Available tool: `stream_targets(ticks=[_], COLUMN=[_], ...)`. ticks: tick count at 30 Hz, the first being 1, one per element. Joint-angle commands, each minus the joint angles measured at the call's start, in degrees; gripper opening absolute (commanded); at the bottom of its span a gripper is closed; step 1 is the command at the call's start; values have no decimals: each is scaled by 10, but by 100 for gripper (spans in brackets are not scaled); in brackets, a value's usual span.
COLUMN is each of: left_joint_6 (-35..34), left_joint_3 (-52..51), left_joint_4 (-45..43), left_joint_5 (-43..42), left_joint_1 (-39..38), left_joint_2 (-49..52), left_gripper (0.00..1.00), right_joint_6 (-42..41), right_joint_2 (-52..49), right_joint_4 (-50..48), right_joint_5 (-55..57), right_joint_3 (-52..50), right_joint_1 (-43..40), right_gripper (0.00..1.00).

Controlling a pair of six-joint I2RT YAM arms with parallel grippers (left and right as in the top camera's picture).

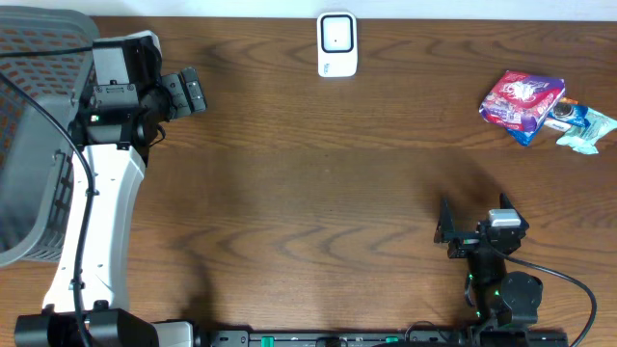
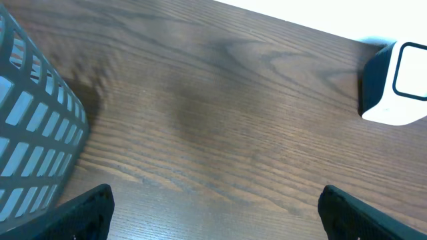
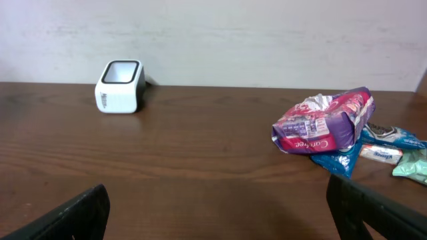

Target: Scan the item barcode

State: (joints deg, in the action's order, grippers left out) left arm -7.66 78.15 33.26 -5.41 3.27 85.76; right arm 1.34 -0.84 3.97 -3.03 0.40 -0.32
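Overhead view: the whole table (image 1: 308,193) is shown. The scanner (image 1: 337,43) is set at the far edge, near the middle, window up. The items are piled at the far right corner: a pink pack (image 1: 521,99) is laid partly over a blue pack (image 1: 562,114), and a teal pack (image 1: 590,130) is touching the blue one. A basket (image 1: 34,145) is placed at the left edge. The left gripper (image 1: 198,93) is held just beside the basket, well apart from the packs. The right gripper (image 1: 472,207) is held near the front right.

Left wrist view: the fingers (image 2: 87,210) are seen spread wide, with bare wood between them. The basket wall and the scanner's side are shown; the packs lie outside this view.

Right wrist view: the fingers (image 3: 67,217) are likewise spread wide over bare wood. Scanner and packs are both seen from the side, and print on the pink pack is visible only here, with the name "Carefree" readable.
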Motion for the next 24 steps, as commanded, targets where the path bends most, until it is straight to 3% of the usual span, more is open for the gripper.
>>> stream_targets(ticks=[1, 24], left_joint_6=[2, 2], left_joint_3=[-2, -2], left_joint_4=[2, 2], left_joint_5=[5, 5], left_joint_1=[1, 1], left_joint_2=[4, 4], left_gripper=[98, 98], right_joint_6=[9, 9], right_joint_2=[6, 5], right_joint_4=[3, 1], right_joint_5=[1, -5], right_joint_3=[-1, -1], right_joint_1=[1, 2], right_gripper=[99, 99])
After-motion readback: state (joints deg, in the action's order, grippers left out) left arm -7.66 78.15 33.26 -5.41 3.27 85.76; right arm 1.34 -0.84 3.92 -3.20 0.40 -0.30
